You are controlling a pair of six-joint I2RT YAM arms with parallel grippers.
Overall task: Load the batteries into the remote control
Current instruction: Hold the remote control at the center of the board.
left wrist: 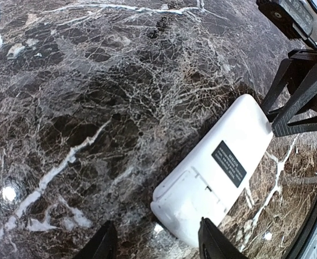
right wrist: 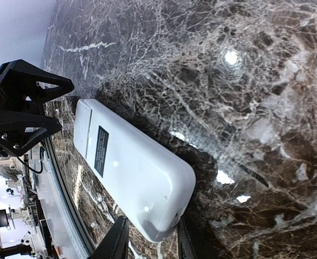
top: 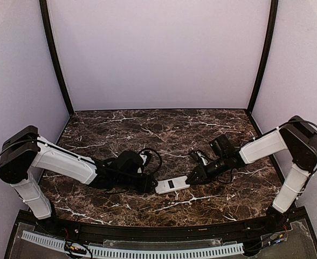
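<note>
Between the left gripper's [left wrist: 157,222] fingers [left wrist: 105,245] lies one short end of the remote [left wrist: 218,162], flat on the table [left wrist: 83,108] with its plain white back up. These fingers are spread. In the left wrist view one of them stands clear of the remote's corner with bare table showing in the gap, and the other sits right at the opposite corner. Whether that one touches the plastic cannot be told.

Just ahead of these fingers the outline of a cover panel shows in the white back. Further along, about mid-length, is a dark label [left wrist: 228,163] with small print too fine to read.

At the far end of the remote from the left fingers, the right gripper [right wrist: 152,221] has its fingers [right wrist: 118,243] on either side of the other short end. They sit much closer to the sides of the remote than the left pair does. One appears to meet the rounded corner and the other is just beside the edge. The right wrist view cuts them off low in the picture, so it is unclear whether they are pinching the remote or only bracketing it.

From above, the remote [top: 172,185] runs straight between the two grippers, with the left gripper [top: 152,186] at one tip and the right gripper [top: 192,179] at the other.
</note>
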